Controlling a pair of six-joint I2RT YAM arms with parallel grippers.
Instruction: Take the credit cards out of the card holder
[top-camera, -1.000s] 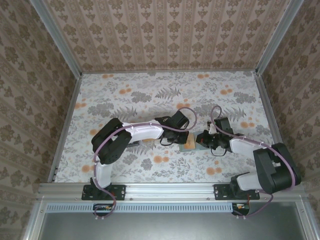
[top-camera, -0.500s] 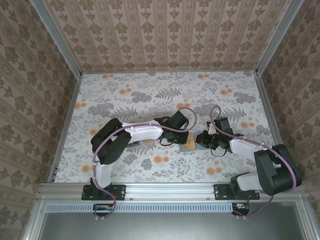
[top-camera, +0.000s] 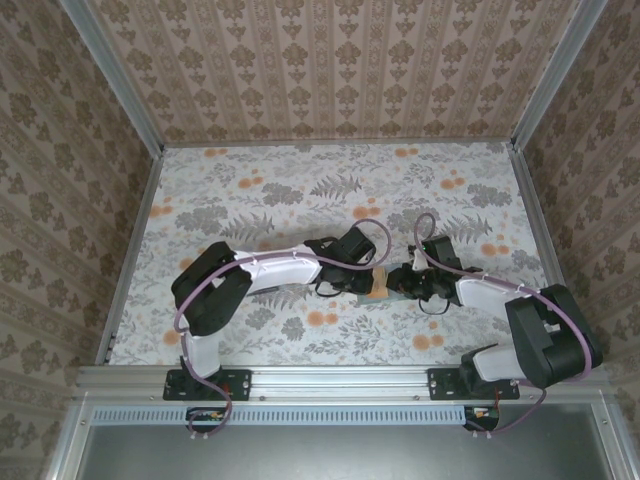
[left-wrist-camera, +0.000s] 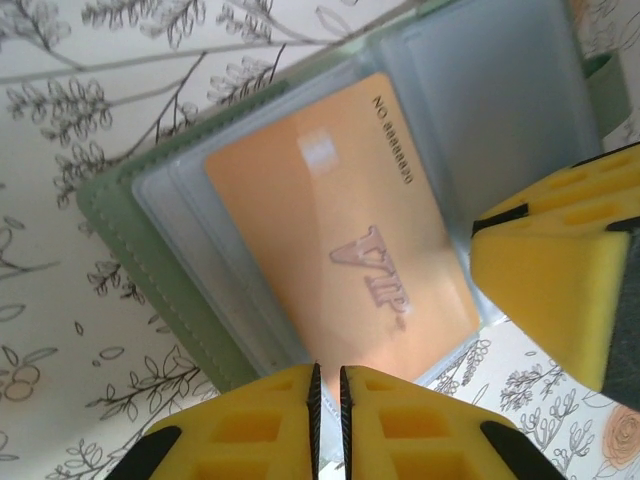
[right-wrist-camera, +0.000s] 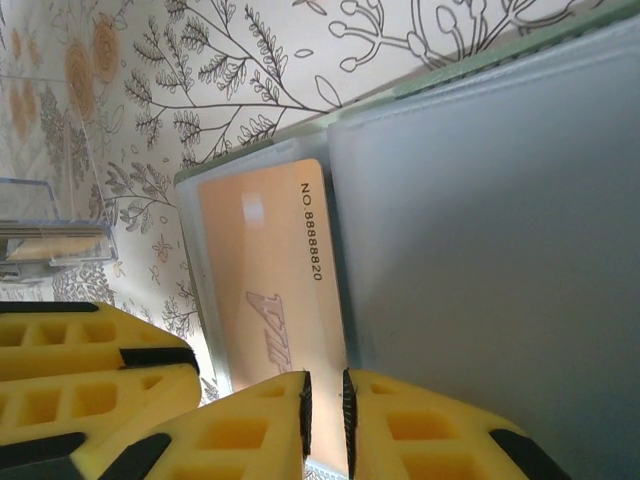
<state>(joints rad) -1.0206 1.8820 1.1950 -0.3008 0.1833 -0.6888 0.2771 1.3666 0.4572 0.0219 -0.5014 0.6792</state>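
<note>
From where I'm standing, the holder (left-wrist-camera: 130, 240) lies open on the table (left-wrist-camera: 60, 120) between the two arms, with the orange card (left-wrist-camera: 330, 250) tucked in its clear pocket. The left gripper (left-wrist-camera: 325, 405) and the right gripper (right-wrist-camera: 325, 420) both sit at the holder's edges, each with its pads almost together and just a slit between (whether either pinches anything, I can't tell). My worry is a grip that catches pocket and card at once. A pull would then likely drag the whole soft holder along instead of freeing the card. With the yellow pads crowded this close, the grippers could also knock each other, or shove the holder toward the clear case (right-wrist-camera: 50, 235) lying nearby.
</note>
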